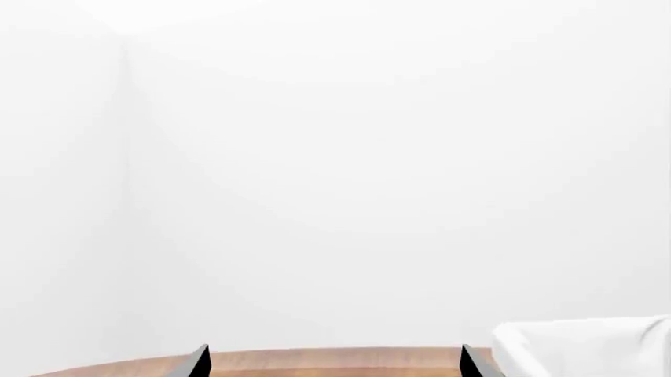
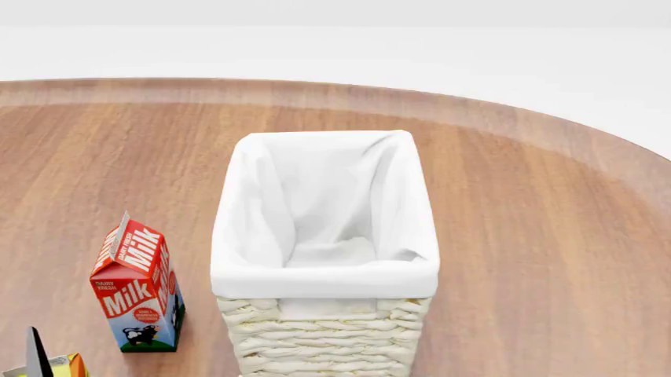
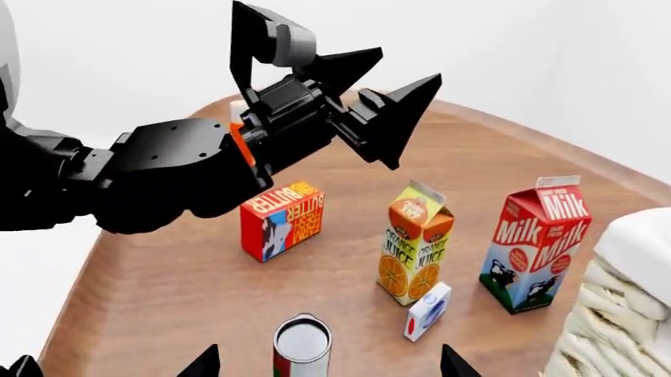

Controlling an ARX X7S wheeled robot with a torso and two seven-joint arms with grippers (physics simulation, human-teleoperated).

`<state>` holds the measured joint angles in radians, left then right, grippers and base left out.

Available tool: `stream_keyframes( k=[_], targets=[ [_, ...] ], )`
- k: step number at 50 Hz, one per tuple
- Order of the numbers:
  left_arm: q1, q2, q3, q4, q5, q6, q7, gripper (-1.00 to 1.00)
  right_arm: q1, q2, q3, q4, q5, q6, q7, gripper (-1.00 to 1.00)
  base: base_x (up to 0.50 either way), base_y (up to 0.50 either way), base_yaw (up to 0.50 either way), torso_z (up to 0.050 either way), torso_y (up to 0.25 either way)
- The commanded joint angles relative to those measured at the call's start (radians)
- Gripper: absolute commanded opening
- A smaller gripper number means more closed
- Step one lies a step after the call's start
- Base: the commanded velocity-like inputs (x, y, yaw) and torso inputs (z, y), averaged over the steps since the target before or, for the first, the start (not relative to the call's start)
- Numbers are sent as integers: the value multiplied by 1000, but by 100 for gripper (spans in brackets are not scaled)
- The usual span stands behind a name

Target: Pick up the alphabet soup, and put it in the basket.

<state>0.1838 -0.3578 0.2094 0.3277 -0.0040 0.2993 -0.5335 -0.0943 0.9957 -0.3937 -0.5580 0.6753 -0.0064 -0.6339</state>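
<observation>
Nearest item, right wrist view: alphabet soup can point(image 3: 302, 350), upright on the round wooden surface point(image 3: 157, 290), silver lid up, label cut off by the frame edge, standing between the dark tips of the right gripper's fingers point(image 3: 203, 364), which are spread wide and touch nothing. Just beside the can: a small white-and-blue box point(image 3: 428, 311), tilted. Beyond it: an orange juice carton point(image 3: 417, 243), upright. Toward the basket: a milk carton point(image 3: 537, 243), red, white and blue, upright, near the wicker wall but apart from it. Farther off: a red butter box point(image 3: 282, 221), resting on one side. Above these hangs the left gripper point(image 3: 394, 110) on its black arm, its pointed fingers parted and empty, clear of all items. Basket point(image 2: 327, 259): tall, rectangular, cream wicker, white cloth lining folded over the rim; in the head view it stands at the middle of the surface and no item is seen inside, only cloth. The soup can is outside it, on the milk carton's side, and does not show in the head view. The left wrist view shows only white wall, a strip of wood, two finger tips set apart, and a corner of the basket's cloth.
</observation>
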Motion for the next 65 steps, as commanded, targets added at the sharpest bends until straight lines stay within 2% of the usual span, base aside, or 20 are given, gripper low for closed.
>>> stream_keyframes(
  k=[1,65],
  targets=[
    [-1,-3,4,1,1,-2,-3,100,2,-8,-17,8,-38,15,10,100,0,0,0,0,0],
    [-5,-16,19,-1,-2,-2,-21,100,92,-157,-202,142,-328,118,21,100,0,0,0,0,0]
  ],
)
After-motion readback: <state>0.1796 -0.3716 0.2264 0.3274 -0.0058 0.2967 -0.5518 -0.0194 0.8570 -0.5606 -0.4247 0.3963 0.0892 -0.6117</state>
